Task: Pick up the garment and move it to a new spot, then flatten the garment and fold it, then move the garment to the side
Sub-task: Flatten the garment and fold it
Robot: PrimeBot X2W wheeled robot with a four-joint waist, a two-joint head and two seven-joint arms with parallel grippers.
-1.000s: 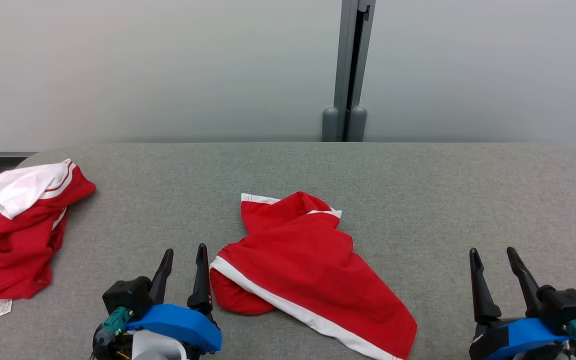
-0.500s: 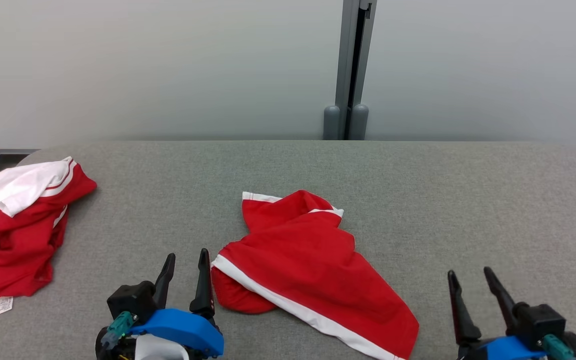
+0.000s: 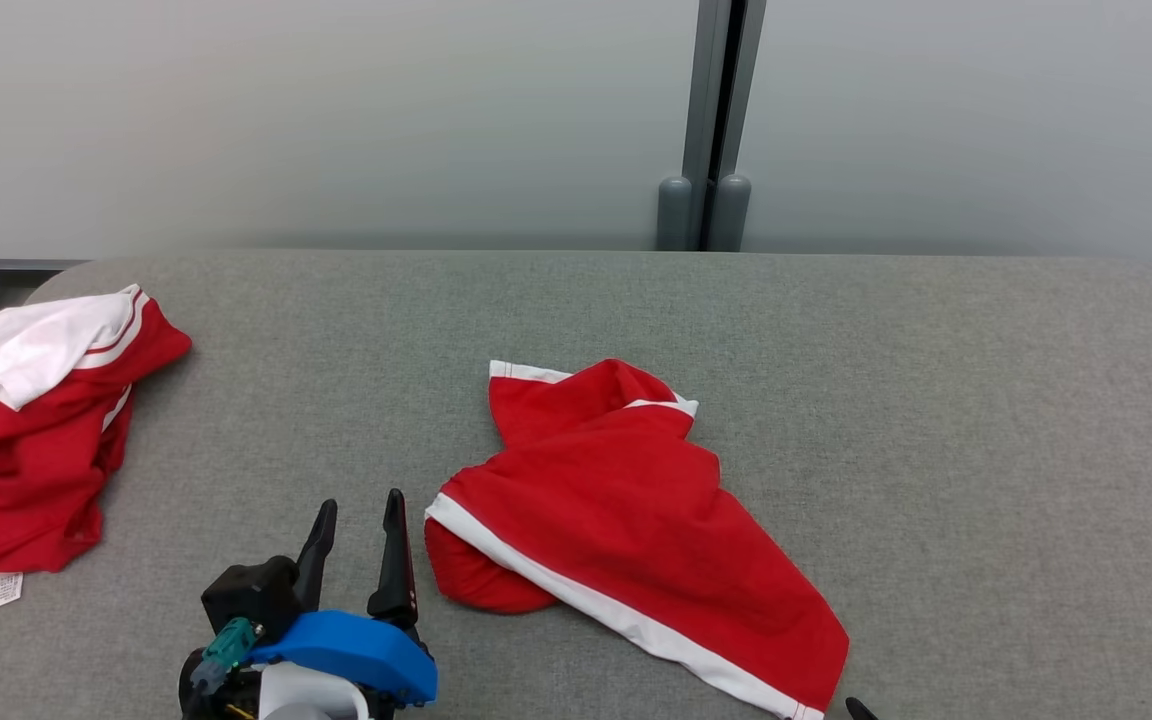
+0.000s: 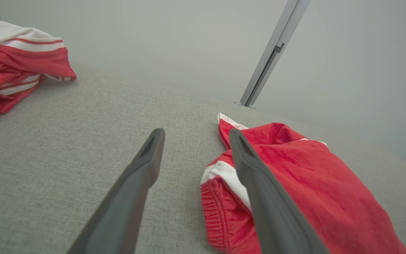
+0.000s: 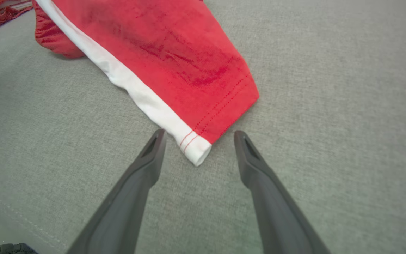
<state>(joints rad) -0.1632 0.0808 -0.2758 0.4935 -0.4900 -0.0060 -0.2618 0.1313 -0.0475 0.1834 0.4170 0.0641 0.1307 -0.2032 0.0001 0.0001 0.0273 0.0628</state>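
"How far along is it?"

"Right at the start, I'd say. The grey table (image 3: 936,400) is wide, and the garment (image 3: 626,520), red shorts with a white stripe, lies crumpled near the middle, towards the robot's edge. It isn't lifted yet."

"And that other red and white heap?"

"Another piece of clothing (image 3: 26,440), well apart at the left end."

"And the arms?"

"Both are low over the table, fingers pointing away from the robot. The left gripper (image 3: 361,500) sits just beside the waistband (image 4: 220,211), fingers spread wide and holding nothing. The right gripper (image 5: 198,133) is spread just as wide, also empty, with the white hem corner (image 5: 196,153) lined up between its fingertips."

"So what's next?"

"My guess is each has to dip and pinch its end, catching the cloth and not the table cover. Then they lift together."
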